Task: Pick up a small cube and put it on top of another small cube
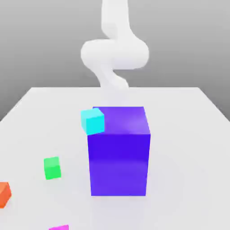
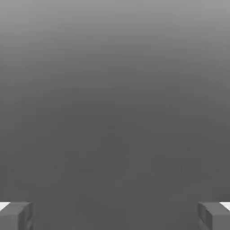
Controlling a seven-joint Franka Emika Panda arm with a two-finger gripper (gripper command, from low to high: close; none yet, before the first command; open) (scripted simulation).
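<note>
Orange-red is showing first as you are scanning from the exterior view's left: a block is sitting at the picture's edge, partly cut off, well apart from the big blue-violet block, your landmark. Next you are seeing the small green cube, resting on the pale table, nearer to the landmark on that same side and standing apart from it. Your task's thing, the small magenta cube, is lying closer to the camera than the landmark and off toward the exterior view's left; the lower border is cutting it off, so you are getting just its upper part. Moving on, you are finding the small cyan cube overlapping the landmark's near top corner on the exterior view's left, reaching past its side edge; you cannot tell from this angle whether it is touching. The landmark itself is standing upright, its flat front facing you and its top catching a soft sheen. Behind and above it, you are looking at the white arm, bending downward toward the table. In the hand view, your gripper is holding its two grey fingers wide apart.
</note>
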